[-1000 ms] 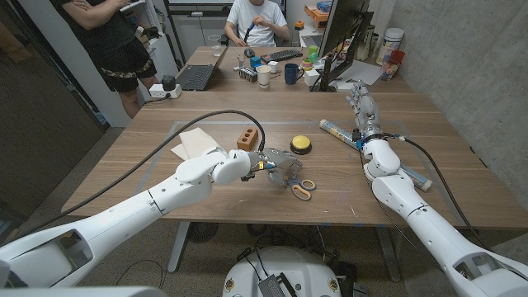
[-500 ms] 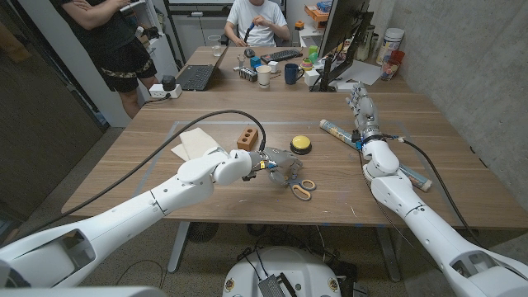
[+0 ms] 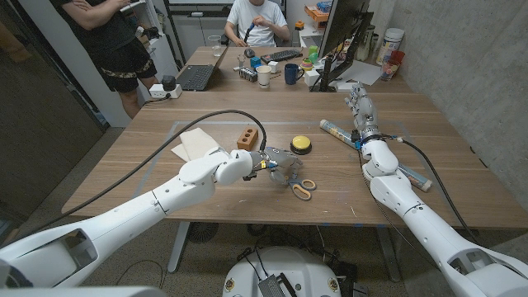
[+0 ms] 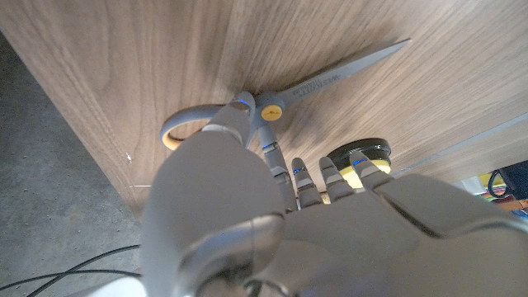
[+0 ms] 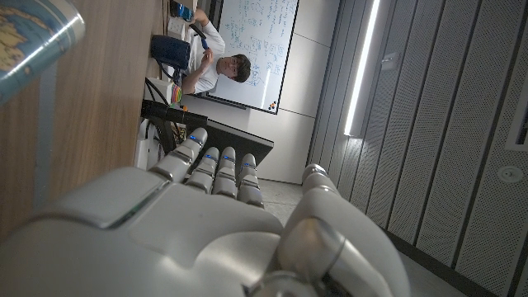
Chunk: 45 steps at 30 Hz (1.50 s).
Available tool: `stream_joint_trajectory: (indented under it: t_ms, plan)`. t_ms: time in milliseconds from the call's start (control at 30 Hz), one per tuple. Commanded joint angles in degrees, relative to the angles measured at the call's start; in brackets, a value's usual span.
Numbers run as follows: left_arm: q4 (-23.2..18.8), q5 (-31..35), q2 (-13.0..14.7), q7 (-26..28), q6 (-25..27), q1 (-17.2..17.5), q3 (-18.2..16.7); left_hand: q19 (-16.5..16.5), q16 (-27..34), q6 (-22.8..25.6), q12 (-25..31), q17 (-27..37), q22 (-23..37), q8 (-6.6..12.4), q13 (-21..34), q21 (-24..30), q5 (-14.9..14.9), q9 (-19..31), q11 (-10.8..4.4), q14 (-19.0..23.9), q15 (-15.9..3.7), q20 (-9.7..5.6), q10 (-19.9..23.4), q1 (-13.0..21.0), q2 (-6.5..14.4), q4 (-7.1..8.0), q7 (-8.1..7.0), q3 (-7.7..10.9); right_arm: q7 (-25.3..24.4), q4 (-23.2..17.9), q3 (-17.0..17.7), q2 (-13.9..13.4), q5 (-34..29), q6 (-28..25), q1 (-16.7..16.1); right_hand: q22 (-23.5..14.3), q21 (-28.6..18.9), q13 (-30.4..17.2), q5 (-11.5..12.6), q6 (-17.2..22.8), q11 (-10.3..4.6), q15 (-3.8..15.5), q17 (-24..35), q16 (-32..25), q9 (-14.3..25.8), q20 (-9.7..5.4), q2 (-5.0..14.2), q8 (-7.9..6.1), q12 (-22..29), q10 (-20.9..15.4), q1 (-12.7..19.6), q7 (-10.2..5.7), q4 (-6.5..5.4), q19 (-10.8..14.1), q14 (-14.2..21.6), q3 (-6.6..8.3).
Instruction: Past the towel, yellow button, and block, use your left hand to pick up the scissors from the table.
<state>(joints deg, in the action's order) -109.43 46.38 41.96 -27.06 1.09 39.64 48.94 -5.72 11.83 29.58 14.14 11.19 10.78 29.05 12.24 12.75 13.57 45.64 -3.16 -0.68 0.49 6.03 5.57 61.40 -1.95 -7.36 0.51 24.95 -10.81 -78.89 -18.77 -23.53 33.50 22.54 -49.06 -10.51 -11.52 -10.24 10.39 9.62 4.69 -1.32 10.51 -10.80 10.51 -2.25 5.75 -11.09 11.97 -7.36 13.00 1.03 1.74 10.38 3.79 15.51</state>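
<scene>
The scissors (image 3: pixel 302 188), grey-bladed with orange-lined handles, lie on the table toward its front edge. My left hand (image 3: pixel 280 167) hovers just beside their handles, fingers spread and pointing down. In the left wrist view, one fingertip (image 4: pixel 238 113) lies over the handle loop by the pivot of the scissors (image 4: pixel 330 78), and nothing is gripped. Beyond lie the yellow button (image 3: pixel 301 146) (image 4: pixel 360 163), the brown block (image 3: pixel 246 138) and the folded beige towel (image 3: pixel 196 143). Far off at the right, my right hand (image 3: pixel 360 106) stands upright, fingers straight, holding nothing.
A rolled printed tube (image 3: pixel 341 131) (image 5: pixel 33 37) lies beside my right wrist and runs on under that forearm. A black cable (image 3: pixel 210 117) arcs over the towel and block. Two people (image 3: pixel 257 21) are at a cluttered desk behind the table.
My left hand has edged slightly downward. The scissors and the right hand have not moved.
</scene>
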Motion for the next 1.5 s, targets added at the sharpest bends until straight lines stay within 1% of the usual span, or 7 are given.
stream_joint_trajectory:
  t_ms: [33,267,300,500,667,800,1500]
  plan:
    - [1.0,1.8,-0.5,1.0,0.6,0.4,1.1,0.1,0.0,0.9,-0.3,0.1,0.1,0.42,0.2,0.2,-0.1,-31.4,0.21,-0.4,0.23,0.52,0.3,0.6,0.0,-0.08,0.07,0.03,0.7,1.0,0.0,0.1,0.5,0.4,0.3,-0.3,-0.4,-0.2,0.2,0.4,0.08,0.05,0.3,0.0,0.2,-1.35,0.02,0.02,-0.2,-0.2,-0.6,-0.28,0.31,0.4,0.4,0.29]
    - [1.4,1.2,-1.1,5.3,0.7,1.7,0.4,1.5,0.6,9.1,0.4,0.0,0.1,3.00,0.0,0.5,-0.3,-32.2,-0.79,2.6,-0.97,0.23,3.6,1.7,0.7,-0.23,1.17,0.29,0.8,1.2,0.2,-0.1,0.7,0.3,0.3,-0.3,-0.4,-0.2,0.2,0.3,0.19,0.05,0.3,0.0,0.2,-1.35,-0.02,0.04,-0.2,-0.1,-0.6,-0.26,0.35,0.4,0.4,0.28]
    - [1.4,1.0,-1.3,4.7,0.9,1.5,0.5,2.0,0.7,11.5,0.7,0.0,0.1,3.64,-0.1,0.6,-0.5,-32.5,-2.17,3.2,-1.60,0.10,4.9,2.1,1.0,-0.26,1.26,0.38,0.9,1.3,0.3,0.0,0.9,0.5,0.2,-0.3,-0.4,-0.2,0.2,0.3,0.18,0.05,0.3,0.0,0.2,-1.35,-0.01,0.05,-0.2,-0.1,-0.6,-0.29,0.35,0.4,0.4,0.28]
    - [1.1,1.1,-1.6,5.8,1.8,1.9,0.5,4.2,1.1,20.2,1.3,-0.1,0.1,6.21,-0.4,1.0,-1.4,-33.1,-4.81,6.5,-4.66,-0.76,9.3,2.7,2.8,0.15,0.76,0.69,0.9,0.9,0.6,-0.5,1.0,0.4,-0.1,-0.3,-0.4,-0.2,0.2,0.2,0.03,0.07,0.3,-0.1,0.2,-1.38,0.01,0.08,-0.2,-0.1,-0.7,-0.28,0.35,0.4,0.5,0.29]
    - [0.8,1.3,-1.8,8.1,2.7,2.9,0.3,4.6,1.2,22.8,1.4,-0.2,0.1,6.97,-0.5,1.1,-1.7,-33.4,-5.15,7.4,-5.23,-0.95,10.5,2.9,3.2,0.22,0.49,0.77,1.3,1.0,0.6,-0.5,1.1,0.7,0.0,-0.3,-0.4,-0.2,0.2,0.2,0.10,0.03,0.3,-0.1,0.2,-1.34,0.02,0.07,-0.2,-0.1,-0.7,-0.25,0.36,0.4,0.5,0.30]
    - [0.5,1.1,-1.9,7.1,3.5,2.7,0.3,5.8,1.4,30.2,1.7,-0.2,0.1,9.94,-0.7,1.2,-2.4,-32.8,-5.36,9.6,-6.30,-1.57,14.0,3.0,4.0,0.39,-0.08,1.03,1.3,1.1,0.5,-0.4,1.1,0.7,0.0,-0.3,-0.4,-0.2,0.2,0.2,0.16,0.05,0.3,-0.1,0.2,-1.37,0.02,0.08,-0.2,0.0,-0.8,-0.27,0.38,0.4,0.5,0.31]
    - [-0.1,1.5,-2.0,8.0,4.3,2.2,0.4,5.9,1.4,31.7,1.2,-0.1,0.1,11.35,-0.7,1.1,-2.5,-31.8,-6.00,10.9,-7.10,-1.83,14.7,2.8,4.0,0.53,-0.36,1.29,0.5,-0.9,0.8,-1.2,0.9,-0.1,-0.6,-0.3,-0.4,-0.2,0.2,0.2,0.13,0.12,0.3,-0.1,0.2,-1.39,0.00,0.05,-0.2,0.0,-0.9,-0.31,0.47,0.5,0.6,0.33]
